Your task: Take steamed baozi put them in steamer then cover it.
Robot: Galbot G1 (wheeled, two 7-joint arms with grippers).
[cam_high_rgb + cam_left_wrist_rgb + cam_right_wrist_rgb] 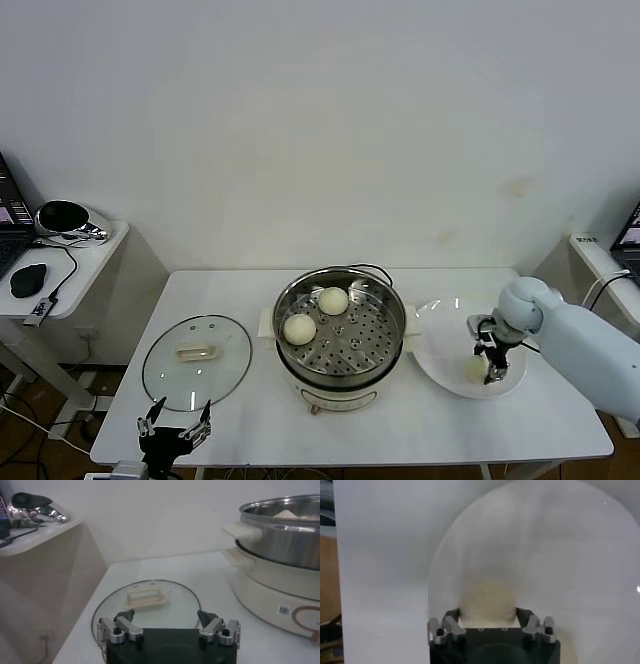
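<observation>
White wall backs the table [250,420] in the head view. Two baozi [315,313] are seen in the steamer [340,330] at mid-table; the cover [197,360] lies toward the left edge. The right gripper [489,368] is set over a third bun [476,368] on the plate [440,350] near the right edge.

Left wrist view: the left gripper [169,628] is held wide, idle, before the cover.

Right wrist view: the bun [486,600] is framed between the jaws, which appear closed on it; the steamer is out of view.
</observation>
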